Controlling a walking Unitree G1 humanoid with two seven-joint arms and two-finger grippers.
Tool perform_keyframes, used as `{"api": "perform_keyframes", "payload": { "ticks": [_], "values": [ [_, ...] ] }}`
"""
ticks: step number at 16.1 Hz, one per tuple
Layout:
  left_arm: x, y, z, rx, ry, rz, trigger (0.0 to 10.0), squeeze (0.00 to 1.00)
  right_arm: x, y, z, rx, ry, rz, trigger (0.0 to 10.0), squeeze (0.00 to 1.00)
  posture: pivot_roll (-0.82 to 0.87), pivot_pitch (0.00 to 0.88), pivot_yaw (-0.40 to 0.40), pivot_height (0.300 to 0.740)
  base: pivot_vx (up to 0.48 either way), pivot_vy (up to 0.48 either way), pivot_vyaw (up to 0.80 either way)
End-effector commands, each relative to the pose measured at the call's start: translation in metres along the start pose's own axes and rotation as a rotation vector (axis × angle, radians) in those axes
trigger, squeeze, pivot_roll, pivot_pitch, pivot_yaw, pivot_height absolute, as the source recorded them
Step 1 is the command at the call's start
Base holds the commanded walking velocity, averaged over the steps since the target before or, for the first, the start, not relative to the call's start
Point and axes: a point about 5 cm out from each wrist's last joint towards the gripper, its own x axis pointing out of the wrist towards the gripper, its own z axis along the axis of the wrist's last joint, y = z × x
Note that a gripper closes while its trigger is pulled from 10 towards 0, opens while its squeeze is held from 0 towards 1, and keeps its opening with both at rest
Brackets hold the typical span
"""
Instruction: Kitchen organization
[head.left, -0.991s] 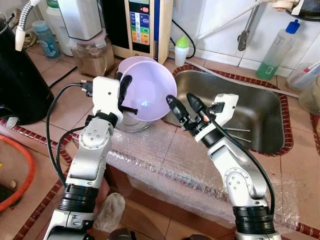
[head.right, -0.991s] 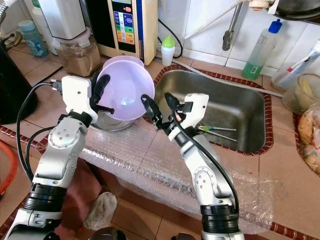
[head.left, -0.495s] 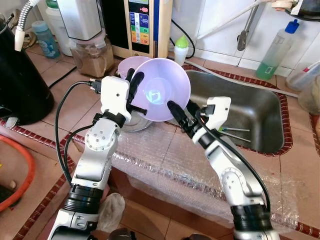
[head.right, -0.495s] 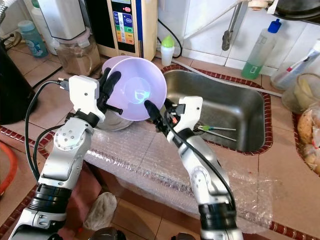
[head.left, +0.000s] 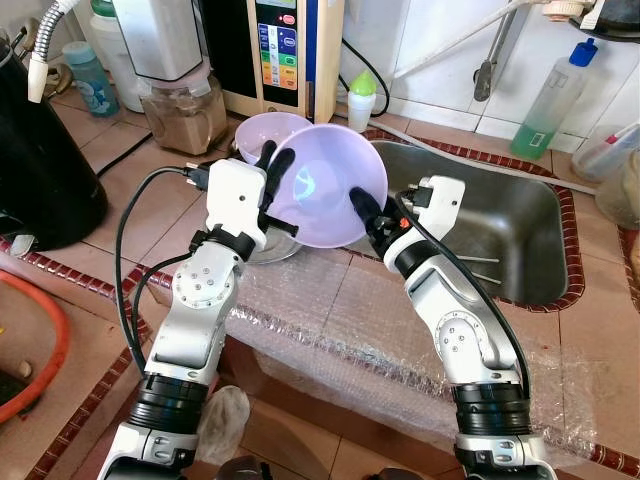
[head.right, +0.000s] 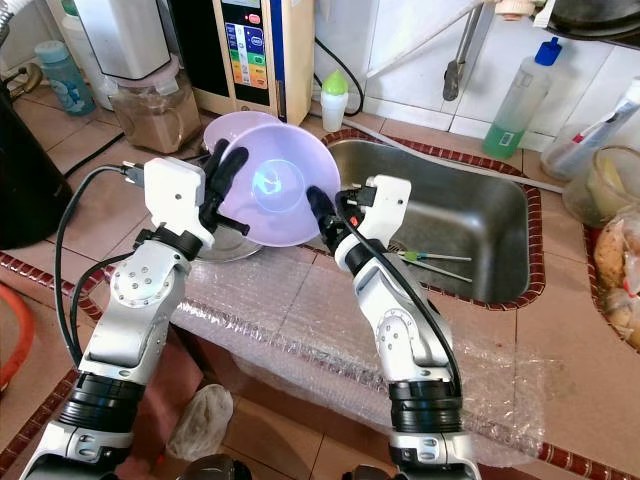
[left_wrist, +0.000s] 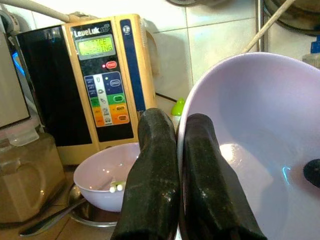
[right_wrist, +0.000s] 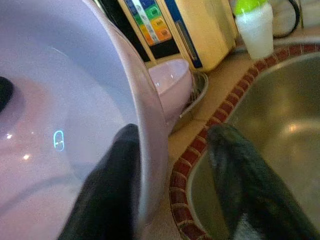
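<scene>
A large purple bowl (head.left: 325, 185) hangs tilted above the counter beside the sink. My left gripper (head.left: 275, 156) is shut on its left rim; in the left wrist view the two fingers (left_wrist: 155, 165) pinch that rim. My right gripper (head.left: 368, 212) is at the bowl's right rim and open. In the right wrist view one of its fingers (right_wrist: 107, 190) lies inside the bowl and the other stands outside, apart from the wall. A smaller purple bowl (head.left: 262, 130) sits behind in a metal bowl (head.left: 262, 246).
The steel sink (head.left: 510, 215) lies to the right with utensils (head.left: 472, 262) in it. Bubble wrap (head.left: 330, 310) covers the counter's front edge. A water ionizer (head.left: 290, 50), a green-capped bottle (head.left: 362, 100), a blender jar (head.left: 182, 110) and a black appliance (head.left: 40, 160) stand behind and left.
My left gripper has carried the large bowl to the right, uncovering the smaller bowl. My right gripper has moved down to the bowl's right rim and put one finger inside it.
</scene>
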Motion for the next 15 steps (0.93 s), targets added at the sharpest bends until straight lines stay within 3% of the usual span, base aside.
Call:
{"api": "perform_keyframes", "payload": {
  "ticks": [1,10,11,12,15],
  "values": [
    [0.002,0.001,0.008,0.01,-0.046,-0.009,0.0,0.0,-0.001,-0.014,0.005,-0.009,0.001,-0.075,0.0,0.0,-0.04,0.0,-0.012,0.74,0.0,0.0,0.0],
    [0.0,-0.004,0.003,0.001,-0.022,-0.049,0.0,0.0,-0.003,-0.024,0.001,0.012,0.028,-0.114,0.0,0.0,-0.04,0.0,-0.012,0.74,0.0,0.0,0.0],
    [0.0,-0.006,0.001,-0.001,-0.008,-0.065,4.4,0.47,-0.002,-0.026,0.001,0.009,0.025,-0.123,0.0,0.0,-0.04,0.0,-0.012,0.74,0.0,0.0,0.0],
    [-0.001,-0.008,-0.003,-0.011,0.016,-0.09,10.0,1.0,-0.002,-0.03,0.003,0.005,0.016,-0.145,0.0,0.0,-0.04,0.0,-0.012,0.74,0.0,0.0,0.0],
    [-0.003,-0.011,-0.008,-0.025,0.046,-0.112,10.0,1.0,0.0,-0.04,0.011,-0.013,-0.024,-0.213,0.0,0.0,-0.03,0.0,-0.012,0.74,0.0,0.0,0.0]
  ]
}}
